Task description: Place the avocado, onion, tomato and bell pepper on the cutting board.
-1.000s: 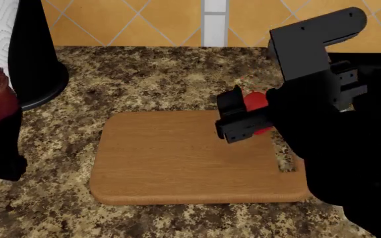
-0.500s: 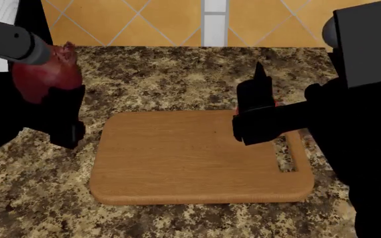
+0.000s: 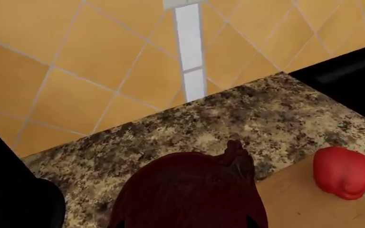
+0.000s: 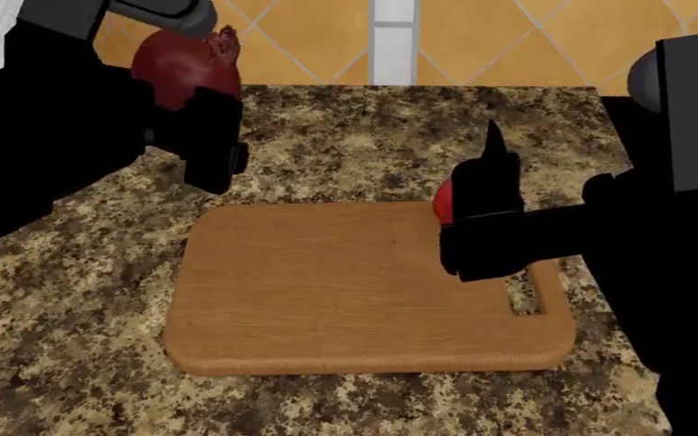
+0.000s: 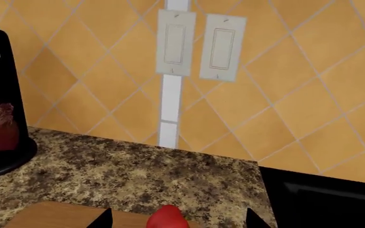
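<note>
- The left gripper (image 4: 197, 118) has come up and inward since a moment ago: it was low at the left edge of the head view, and now it hangs above the counter (image 4: 70, 300) just off the far-left corner of the cutting board (image 4: 349, 291).
- It is clamped on the onion (image 4: 183, 65), the dark maroon bulb with its papery tip pointing up; the onion has risen with it and sits in the air, not on the board.
- In the left wrist view the onion (image 3: 189, 194) fills the lower middle, with the granite counter (image 3: 169, 137) and the tiled wall (image 3: 74, 61) behind it.
- The right gripper (image 4: 489, 204) has lifted a little from the board's far-right edge; its fingers look parted, with the pepper between them.
- The bell pepper (image 4: 443, 202) now shows only as a red sliver behind that gripper, resting on the board near its far-right edge; a second ago even less of it was visible.
- The left wrist view shows the pepper (image 3: 341, 172) lying on the board (image 3: 309, 209), free of any gripper.
- From the right wrist the pepper (image 5: 168, 218) sits low between the two finger tips, untouched.
- The board has not shifted.
</note>
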Controlling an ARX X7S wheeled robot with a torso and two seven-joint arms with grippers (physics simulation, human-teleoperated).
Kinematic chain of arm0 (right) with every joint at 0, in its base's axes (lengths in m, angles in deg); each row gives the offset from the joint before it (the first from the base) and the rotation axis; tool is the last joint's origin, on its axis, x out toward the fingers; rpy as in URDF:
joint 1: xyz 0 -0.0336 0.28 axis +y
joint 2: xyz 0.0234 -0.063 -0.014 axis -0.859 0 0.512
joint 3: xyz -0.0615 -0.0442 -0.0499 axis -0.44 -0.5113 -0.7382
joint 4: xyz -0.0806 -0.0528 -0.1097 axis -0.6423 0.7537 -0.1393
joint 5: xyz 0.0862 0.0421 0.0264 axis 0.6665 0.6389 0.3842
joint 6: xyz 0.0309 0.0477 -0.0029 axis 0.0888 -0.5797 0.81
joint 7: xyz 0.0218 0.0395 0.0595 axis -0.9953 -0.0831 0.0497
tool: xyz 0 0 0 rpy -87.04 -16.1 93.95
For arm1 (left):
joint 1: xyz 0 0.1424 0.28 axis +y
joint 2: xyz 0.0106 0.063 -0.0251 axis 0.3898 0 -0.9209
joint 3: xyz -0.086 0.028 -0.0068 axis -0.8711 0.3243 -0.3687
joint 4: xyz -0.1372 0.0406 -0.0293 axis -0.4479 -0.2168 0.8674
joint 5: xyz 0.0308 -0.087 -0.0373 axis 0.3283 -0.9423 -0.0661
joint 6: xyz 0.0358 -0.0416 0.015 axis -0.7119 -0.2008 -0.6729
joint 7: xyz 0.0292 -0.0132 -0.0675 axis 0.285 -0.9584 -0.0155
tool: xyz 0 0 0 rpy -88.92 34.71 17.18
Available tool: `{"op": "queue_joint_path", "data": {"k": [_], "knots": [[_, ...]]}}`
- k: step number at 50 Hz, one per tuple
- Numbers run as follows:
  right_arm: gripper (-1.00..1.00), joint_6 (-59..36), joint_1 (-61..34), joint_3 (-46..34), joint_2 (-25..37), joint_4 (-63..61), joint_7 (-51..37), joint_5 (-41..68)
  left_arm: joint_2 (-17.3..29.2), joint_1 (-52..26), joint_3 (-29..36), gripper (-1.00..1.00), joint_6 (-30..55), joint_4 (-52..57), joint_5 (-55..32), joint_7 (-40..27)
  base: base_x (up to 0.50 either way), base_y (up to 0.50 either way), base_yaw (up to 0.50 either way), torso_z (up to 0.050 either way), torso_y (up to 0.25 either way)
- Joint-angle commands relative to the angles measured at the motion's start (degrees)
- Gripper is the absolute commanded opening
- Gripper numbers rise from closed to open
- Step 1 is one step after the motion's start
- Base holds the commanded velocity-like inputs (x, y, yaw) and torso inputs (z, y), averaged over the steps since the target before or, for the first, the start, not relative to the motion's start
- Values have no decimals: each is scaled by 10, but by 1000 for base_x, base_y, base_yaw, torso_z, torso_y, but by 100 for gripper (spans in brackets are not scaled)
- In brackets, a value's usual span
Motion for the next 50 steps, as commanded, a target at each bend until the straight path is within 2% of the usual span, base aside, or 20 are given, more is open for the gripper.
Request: {"op": "queue_joint_path", "data": {"k": [1,10,20,30,38,50], "knots": [[100,6,8,19,-8,-6,10,-1,-66,-40,48,-100,-27,-112,78,102,0,0,0,0,0],[100,2,-1,19,-4,-5,4,11,-105,-48,83,-100,-62,-180,122,151,0,0,0,0,0],[100,5,-3,20,0,-8,0,15,-131,-38,107,-100,-79,-216,143,176,0,0,0,0,1],[100,6,-7,22,6,-14,-12,30,-120,-10,112,-100,-70,-178,133,164,0,0,0,0,0],[100,4,-28,25,14,-20,-34,56,-131,1,123,-100,-79,-177,139,173,0,0,0,1,1],[100,4,-47,39,43,-34,-61,92,-179,-1,150,-100,-99,-212,156,214,0,0,0,0,0]]}}
